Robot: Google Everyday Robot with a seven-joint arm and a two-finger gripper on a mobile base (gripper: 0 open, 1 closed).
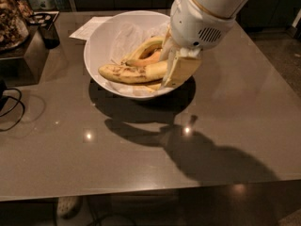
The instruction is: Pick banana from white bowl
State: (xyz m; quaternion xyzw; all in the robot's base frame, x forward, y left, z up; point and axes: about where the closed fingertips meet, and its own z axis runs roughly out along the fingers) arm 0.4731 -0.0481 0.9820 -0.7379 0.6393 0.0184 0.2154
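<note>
The white bowl (pixel 101 46) stands at the back middle of the grey table, lined with crumpled white paper. The long speckled banana (pixel 129 73) lies level across the bowl's front part, its right end between my gripper's fingers. My gripper (pixel 172 68) is over the bowl's right side, shut on that end, with one tan finger (pixel 182 69) in front of it. A shorter yellow banana (pixel 145 47) and an orange-tinted banana (pixel 143 60) lie behind it in the bowl. The arm hides the bowl's right rim.
A sheet of white paper (pixel 88 28) lies behind the bowl's left. A black cup (pixel 49 32) and a dark box (pixel 26 55) stand at the back left, with a black cable (pixel 11 105) at the left edge. The table's front edge (pixel 141 192) is near.
</note>
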